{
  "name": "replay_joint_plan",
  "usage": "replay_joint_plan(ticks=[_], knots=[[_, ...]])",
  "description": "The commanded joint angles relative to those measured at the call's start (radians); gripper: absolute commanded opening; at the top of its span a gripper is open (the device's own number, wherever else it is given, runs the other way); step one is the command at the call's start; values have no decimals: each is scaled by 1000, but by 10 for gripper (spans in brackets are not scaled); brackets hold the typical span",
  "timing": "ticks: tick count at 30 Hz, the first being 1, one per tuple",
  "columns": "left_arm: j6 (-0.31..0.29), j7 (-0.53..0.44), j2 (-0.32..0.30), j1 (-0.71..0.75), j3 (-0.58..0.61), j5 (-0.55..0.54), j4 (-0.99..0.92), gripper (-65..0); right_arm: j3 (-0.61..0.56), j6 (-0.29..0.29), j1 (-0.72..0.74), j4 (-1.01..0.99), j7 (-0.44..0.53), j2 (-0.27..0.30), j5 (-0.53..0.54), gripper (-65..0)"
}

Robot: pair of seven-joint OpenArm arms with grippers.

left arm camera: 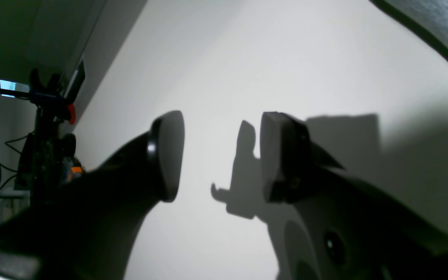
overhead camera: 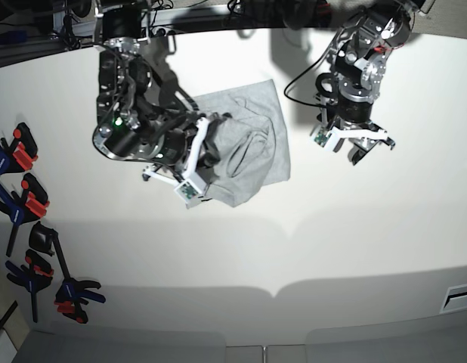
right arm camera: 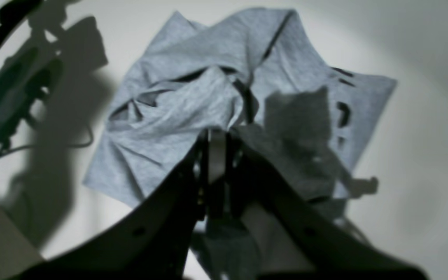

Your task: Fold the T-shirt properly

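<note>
Left hand (left arm camera: 220, 155) agape; right hand (right arm camera: 217, 155) clamped.

The near half of the table (overhead camera: 294, 249) lies bare, open for any reach. Clamps (overhead camera: 29, 249) crowd the left edge. The shirt (overhead camera: 248, 147) and right gripper (overhead camera: 203, 155) block the far middle.

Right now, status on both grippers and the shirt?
Right gripper shut on shirt edge. Left gripper open, empty, over bare table. Shirt crumpled, unfolded. Nothing in the way.
</note>
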Motion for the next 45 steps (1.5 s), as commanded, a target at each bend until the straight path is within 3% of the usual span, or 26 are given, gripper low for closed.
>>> replay_joint_plan(ticks=[1,8,13,21,31,33,36,41,43,45], knots=[[22,-16,-5,-8,-5,11,20,-359,3,11,19,16,17,-9,30,-650],[22,-16,-5,-8,-5,11,20,-359,3,16,13,19,-121,-76,212,-650],[22,-16,-6,-9,-5,12,20,-359,3,63,-14,27,-128,-81,348,-650],[22,-16,-6,-8,-5,11,20,-359,3,122,-17,27,-128,-81,693,-650],[22,-16,-6,-9,-5,14,20,-359,3,122,-37,27,-128,-81,679,-650],[22,-16,-6,-9,-5,20,20,-359,3,122,-37,27,-128,-81,679,-559],[22,-15,-6,-9,-5,109,20,-359,3,122,-37,27,-128,-103,679,-458],[27,-13,-6,-9,-5,319,20,-359,2,122,-36,27,-128,-190,683,-453],[72,11,-6,-9,-5,354,20,-359,2,122,-32,27,-128,-216,683,-453],[163,55,-6,-9,-5,388,20,-359,2,122,-21,27,-128,-230,682,-453]])
